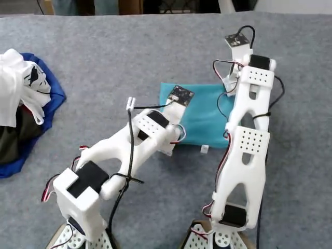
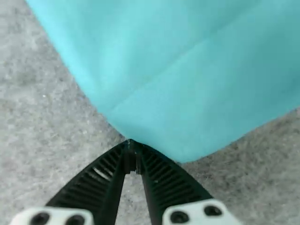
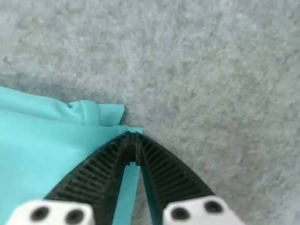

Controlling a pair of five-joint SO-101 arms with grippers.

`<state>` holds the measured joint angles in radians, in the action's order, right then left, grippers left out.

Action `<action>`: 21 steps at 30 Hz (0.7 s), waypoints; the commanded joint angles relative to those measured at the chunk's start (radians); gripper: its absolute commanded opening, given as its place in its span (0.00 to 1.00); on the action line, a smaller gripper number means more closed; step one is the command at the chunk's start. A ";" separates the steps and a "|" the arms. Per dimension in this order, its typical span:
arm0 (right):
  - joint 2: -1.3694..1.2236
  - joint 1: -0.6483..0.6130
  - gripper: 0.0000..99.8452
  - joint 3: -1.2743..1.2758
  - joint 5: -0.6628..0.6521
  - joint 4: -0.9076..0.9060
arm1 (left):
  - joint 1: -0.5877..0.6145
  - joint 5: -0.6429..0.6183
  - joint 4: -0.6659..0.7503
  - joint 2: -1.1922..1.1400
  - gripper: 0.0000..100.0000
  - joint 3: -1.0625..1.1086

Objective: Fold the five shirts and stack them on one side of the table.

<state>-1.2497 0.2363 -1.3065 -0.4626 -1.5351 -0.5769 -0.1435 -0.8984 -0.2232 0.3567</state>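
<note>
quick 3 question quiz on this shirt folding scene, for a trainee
1. True or false: the black ribbed left pincer is wide open.
2. Which colour is the folded cloth shirt in the middle of the grey felt table? A red, B teal, C yellow.
3. Fill in: in the high view, the heap of white, blue and dark cloth shirts lies at the table's ____ edge.
Key: 1 false; 2 B; 3 left.

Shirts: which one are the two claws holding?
The turquoise shirt, lying flat mid-table: the left gripper and right gripper each pinch its edge. The other shirts lie crumpled in a heap at the side.
</note>
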 commanded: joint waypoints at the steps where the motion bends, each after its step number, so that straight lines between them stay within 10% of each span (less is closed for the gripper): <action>1: -0.005 0.020 0.01 -0.039 0.003 0.020 | -0.010 -0.005 -0.044 -0.003 0.03 -0.058; 21: -0.010 0.012 0.01 -0.041 0.006 0.002 | 0.001 -0.009 -0.058 0.133 0.03 -0.151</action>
<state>-1.2574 0.2363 -1.3172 -0.4626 -1.5351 -0.5600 -0.1297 -0.9766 -0.0729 0.2371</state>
